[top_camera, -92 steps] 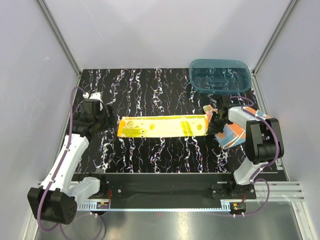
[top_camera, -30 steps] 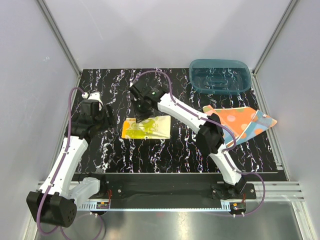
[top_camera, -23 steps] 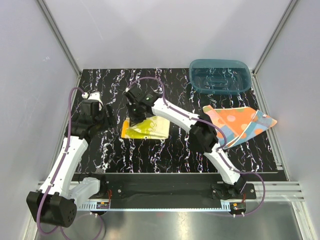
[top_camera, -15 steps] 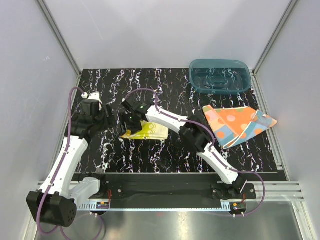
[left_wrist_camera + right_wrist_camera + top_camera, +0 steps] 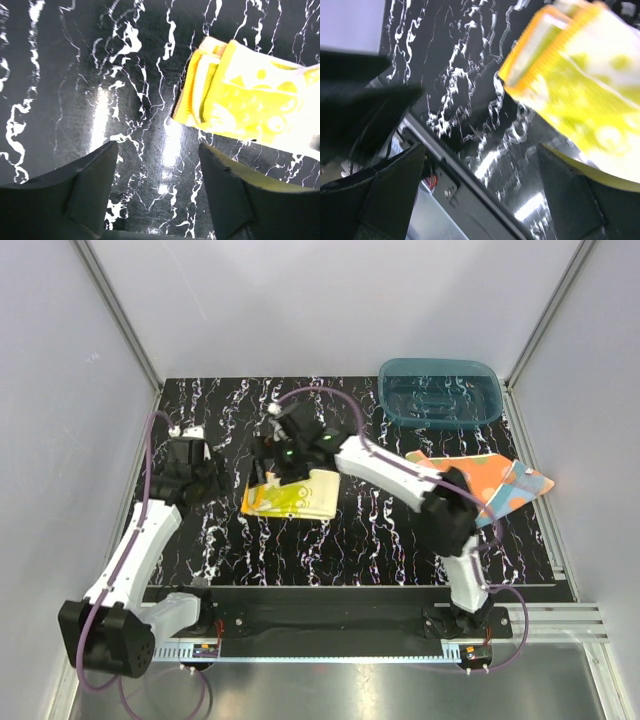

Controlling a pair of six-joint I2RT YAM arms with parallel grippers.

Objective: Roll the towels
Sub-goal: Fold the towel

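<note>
The yellow towel [image 5: 292, 494] lies left of the table's [image 5: 350, 540] middle, no longer a long strip. Its right end has been carried across and laid over its left half, so it now sits doubled, with stacked edges at its left end in the left wrist view [image 5: 200, 95]. The right gripper [image 5: 283, 452] has just let go. Its jaws stand wide and empty, lifted just above the towel's far left corner. To my eye this is a fold, or at best a loose first turn; a tight roll is not yet made. The left gripper [image 5: 200, 480] hovers just left of the towel, jaws parted, holding nothing. The orange dotted towel [image 5: 505, 490] lies flat at the right, untouched, near the teal tub [image 5: 440, 390].
</note>
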